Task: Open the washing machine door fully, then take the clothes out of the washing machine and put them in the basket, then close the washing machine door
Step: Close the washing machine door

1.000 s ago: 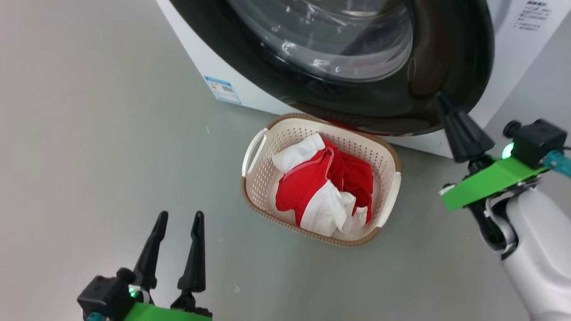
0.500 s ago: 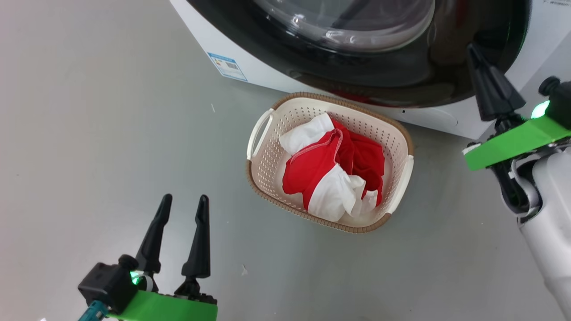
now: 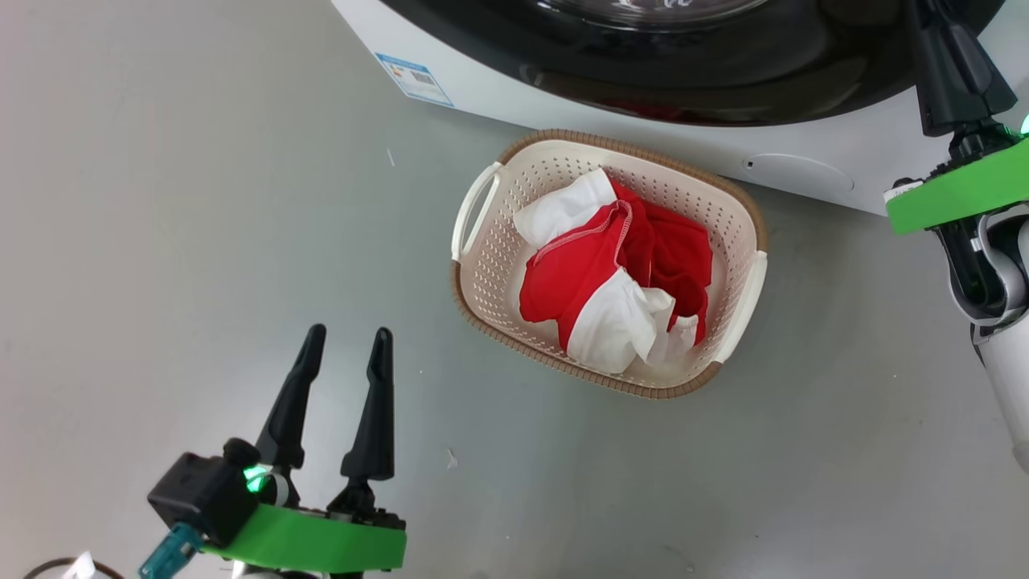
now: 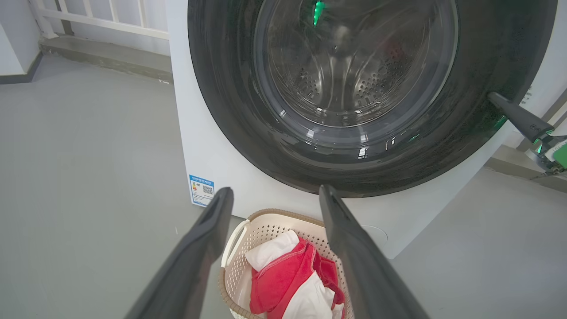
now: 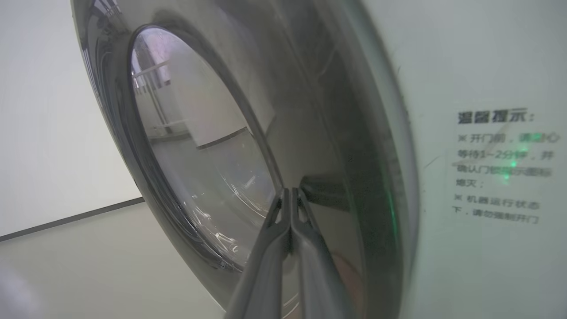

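Washing machine [image 4: 208,133]: large white front-loader on a grey floor, with a small blue label low on its front panel.

Washing machine door [image 4: 230,88]: lies close against the machine front, and the steel drum seen through the glass looks empty. Whether the latch has caught cannot be told.

Basket [image 3: 494,269]: sits on the floor just in front of the machine, below the door.

Clothes [image 3: 579,277]: red and white bundle lying wholly inside the basket, so unloading is judged complete and door closing is the step in hand.

Right gripper [image 5: 290,191]: fingers pressed together with nothing between them, tips against the glossy black rim beside a dark recess.

Left gripper [image 3: 349,331]: fingers spread wide and empty, hanging over bare floor well apart from the basket.

Handling assessment: the door is judged rigid, hinged and fairly heavy, and its polished rim is likely slippery under narrow tips. Best contact is a firm push on the black rim at the side away from the hinge, near that recess. The bulging glass is best avoided, being curved, slick and the more fragile part
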